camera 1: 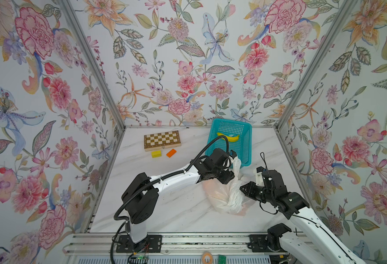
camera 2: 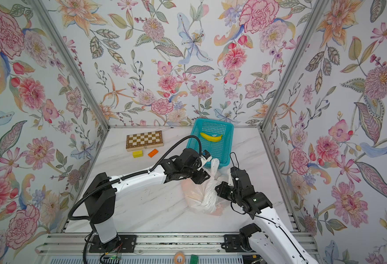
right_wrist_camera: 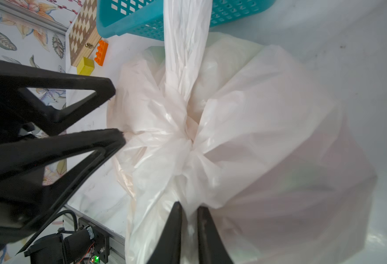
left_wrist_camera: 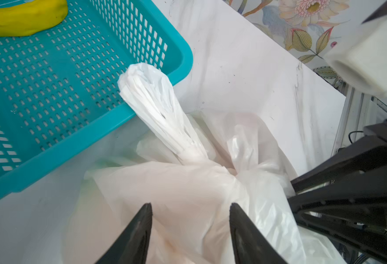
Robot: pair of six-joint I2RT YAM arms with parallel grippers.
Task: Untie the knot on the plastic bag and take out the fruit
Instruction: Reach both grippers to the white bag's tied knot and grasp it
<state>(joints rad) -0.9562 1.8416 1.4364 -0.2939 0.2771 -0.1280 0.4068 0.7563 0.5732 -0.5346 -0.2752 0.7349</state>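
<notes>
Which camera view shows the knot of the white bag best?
The right wrist view: the knot sits mid-picture, with folds gathering into it. The left wrist view shows it from the side, less clearly. In both top views it is tiny.

table [camera 1: 165,205] | on it: plastic bag [camera 1: 224,196], basket [camera 1: 247,146], chessboard [camera 1: 162,140], yellow block [camera 1: 156,153], orange block [camera 1: 171,153]

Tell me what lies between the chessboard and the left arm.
A yellow block and an orange block; both top views show them.
</notes>
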